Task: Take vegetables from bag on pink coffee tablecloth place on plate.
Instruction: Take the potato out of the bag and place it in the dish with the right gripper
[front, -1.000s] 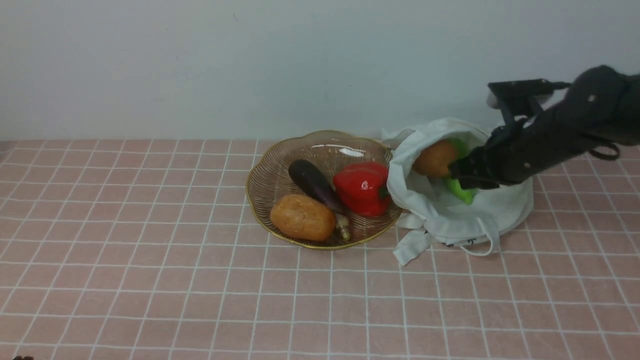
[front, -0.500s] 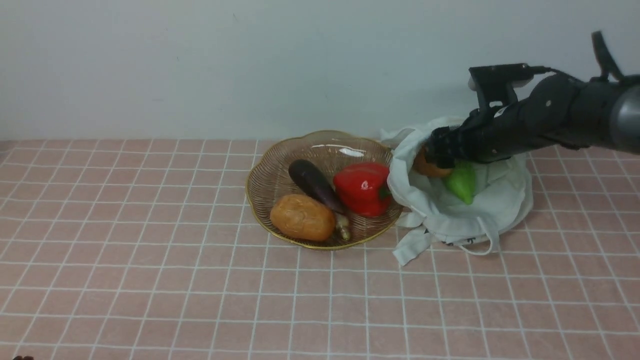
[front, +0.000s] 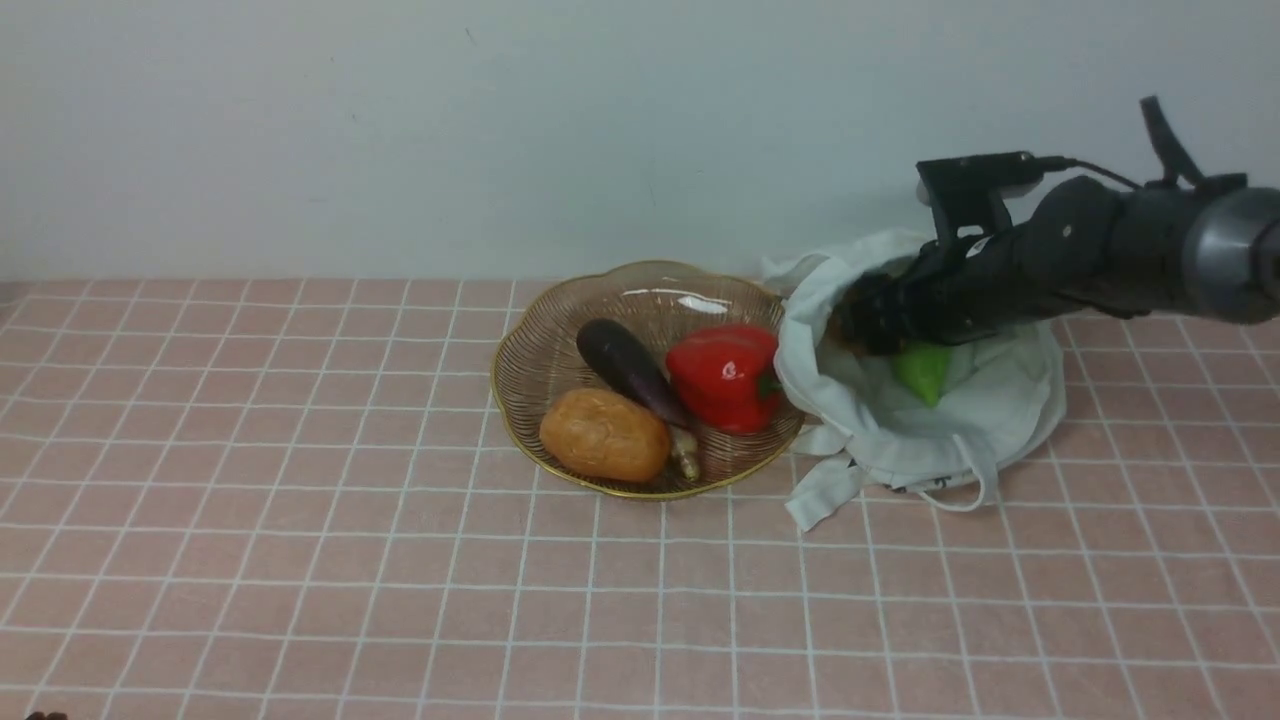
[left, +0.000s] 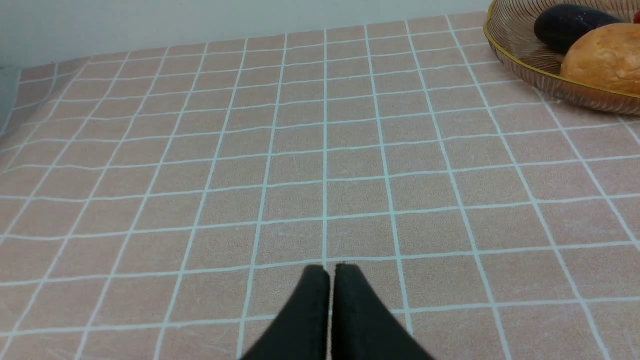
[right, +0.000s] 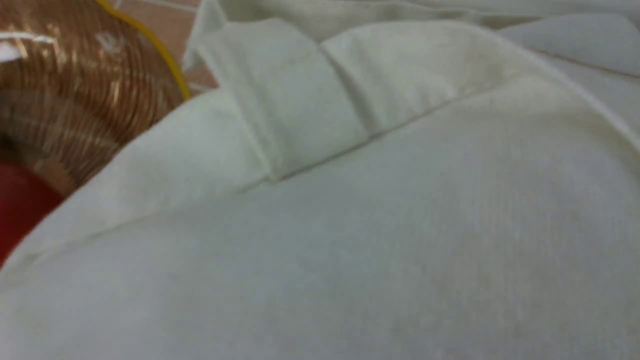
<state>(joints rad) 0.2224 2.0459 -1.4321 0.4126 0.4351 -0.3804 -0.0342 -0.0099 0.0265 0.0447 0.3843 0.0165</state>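
The white bag (front: 900, 440) lies on the pink tablecloth (front: 300, 550), right of the plate (front: 520, 350). My right gripper (front: 862, 320) reaches into the bag's mouth from the right and covers the potato there. Its jaws are hidden. The green vegetable (front: 922, 372) shows in the bag just below the arm. The right wrist view shows mostly the bag's cloth (right: 350, 225), the plate's edge (right: 60, 100) and none of its fingers. My left gripper (left: 330, 270) is shut and empty, low over the tablecloth (left: 300, 150).
The plate holds a bread roll (front: 605, 435), a dark purple eggplant (front: 630, 370) and a red bell pepper (front: 725, 375). The bag's strap handles (front: 830, 490) trail toward the front. A wall stands just behind the table.
My right arm has swung left and pushed its gripper further into the bag's mouth. The potato in the bag, in plain view a second ago, is now hidden behind the gripper.
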